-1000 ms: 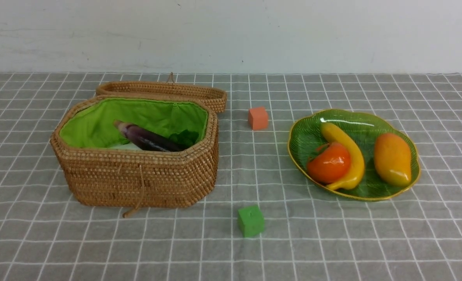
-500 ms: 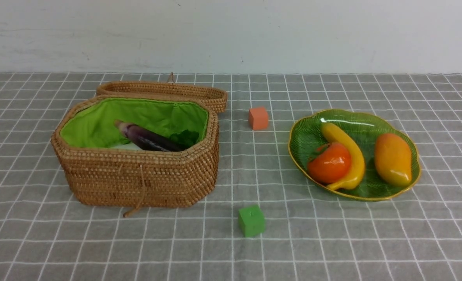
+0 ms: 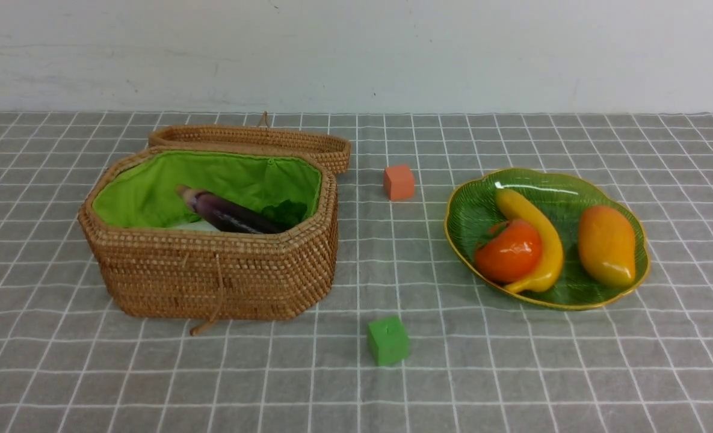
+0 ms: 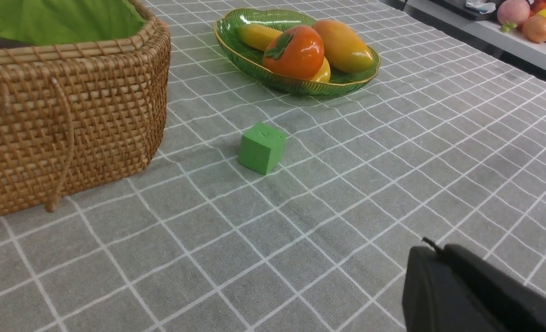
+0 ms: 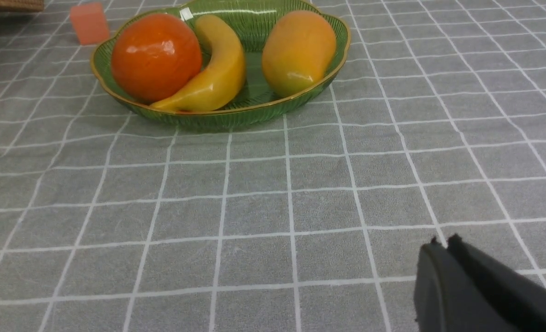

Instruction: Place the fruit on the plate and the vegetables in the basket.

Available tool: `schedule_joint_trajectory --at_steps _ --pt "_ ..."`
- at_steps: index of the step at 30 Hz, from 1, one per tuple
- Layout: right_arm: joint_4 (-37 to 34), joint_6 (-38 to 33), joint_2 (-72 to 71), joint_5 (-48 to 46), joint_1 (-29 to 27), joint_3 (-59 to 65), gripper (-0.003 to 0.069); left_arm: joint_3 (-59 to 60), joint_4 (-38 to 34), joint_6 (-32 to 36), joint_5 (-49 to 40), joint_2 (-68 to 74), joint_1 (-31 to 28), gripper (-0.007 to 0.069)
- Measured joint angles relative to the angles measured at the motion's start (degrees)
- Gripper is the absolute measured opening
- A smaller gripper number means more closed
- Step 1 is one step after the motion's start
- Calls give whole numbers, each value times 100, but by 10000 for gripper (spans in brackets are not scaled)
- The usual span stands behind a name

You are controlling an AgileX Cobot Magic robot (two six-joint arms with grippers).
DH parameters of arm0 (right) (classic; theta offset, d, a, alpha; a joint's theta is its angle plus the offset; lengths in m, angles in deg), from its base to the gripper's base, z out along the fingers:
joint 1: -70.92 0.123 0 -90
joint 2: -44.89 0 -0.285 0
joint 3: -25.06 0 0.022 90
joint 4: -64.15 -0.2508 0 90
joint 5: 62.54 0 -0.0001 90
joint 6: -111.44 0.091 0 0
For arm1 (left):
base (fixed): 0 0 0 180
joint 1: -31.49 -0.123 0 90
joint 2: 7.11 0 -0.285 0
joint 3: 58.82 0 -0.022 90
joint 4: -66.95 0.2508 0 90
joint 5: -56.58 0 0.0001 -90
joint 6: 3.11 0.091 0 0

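Even, bright overhead light casts only soft shadows; white glare streaks the plate [image 3: 636, 273] and the persimmon [image 5: 156, 56]. Wrist views blur slightly toward distant corners.

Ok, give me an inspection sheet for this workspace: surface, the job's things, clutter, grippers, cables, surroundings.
Surface: grey checked tablecloth, flat.
Job's things: banana, persimmon and mango lie on the green plate. Eggplant lies in the open basket, over something white with green leaves; no gourd visible.
Clutter: orange cube behind, green cube in front, both between basket and plate.
Grippers: left gripper and right gripper shut, empty, above the cloth.
Cables: nothing seen.
Surroundings: white wall; spare toy fruit on a side shelf.
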Motion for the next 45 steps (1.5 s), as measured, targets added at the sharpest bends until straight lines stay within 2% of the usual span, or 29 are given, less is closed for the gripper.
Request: schedule_joint_trajectory --at_steps 5,8,10,11,12,14,15,17,18,26,45 --pt "0 6 0 0 0 0 11 116 257 5 379 0 -234 0" --pt "0 6 0 -4 0 0 15 368 311 5 932 -126 -1414 -13" --pt "0 6 0 -4 0 0 16 462 289 5 986 -250 -1873 -13" --pt "0 6 0 -4 0 0 18 687 183 5 994 -495 -2422 -13" --pt "0 6 0 -4 0 0 19 716 152 5 994 -525 -2543 -13" --pt "0 6 0 -4 0 0 22 986 0 5 815 -805 -3064 -13" --pt "0 6 0 -4 0 0 25 1030 -77 5 433 -861 -3289 -13" --pt "0 6 0 -4 0 0 26 1042 -91 5 111 -875 -3423 -13" --pt "0 6 0 -6 0 0 28 1070 -100 -8 -352 -875 -3615 -13" --pt "0 6 0 -6 0 0 35 1084 -116 -251 -461 -875 -3692 -13" --pt "0 6 0 -11 0 0 59 1084 -111 -268 -450 -875 -3692 -13"
